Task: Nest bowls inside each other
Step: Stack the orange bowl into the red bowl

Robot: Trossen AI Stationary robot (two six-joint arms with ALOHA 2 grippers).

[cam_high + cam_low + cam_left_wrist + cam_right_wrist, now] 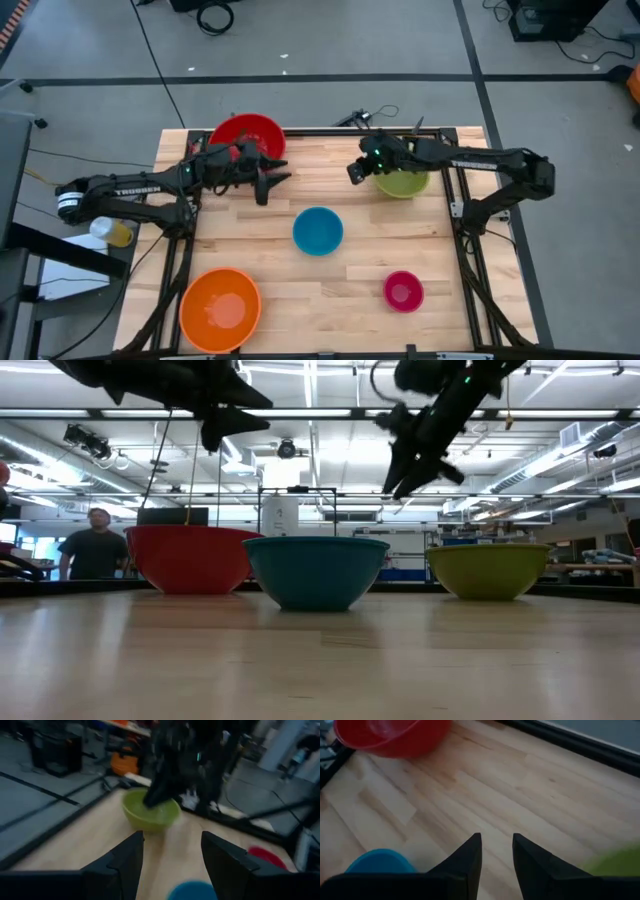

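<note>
Across the wooden table [300, 300] you have five bowls, all standing apart and none nested yet: the red bowl [246, 138] at the far edge, the olive green bowl [402, 182] far right, the blue bowl [318, 231] in the middle, the orange bowl [220, 309] near left, and the magenta pink bowl [403, 291] near right. Your left gripper [270, 185] hangs in the air just beside the red bowl, fingers half open and holding nothing. Your right gripper [356, 170] hovers raised at the inner side of the olive green bowl, fingers a small gap apart and empty.

I judge the green bowl is your likely first pick. Bring the right gripper down so one finger goes inside the rim and one outside, then pinch the wall squarely; glossy plastic may slip. Carry it level and lower it centred into a larger bowl.
</note>
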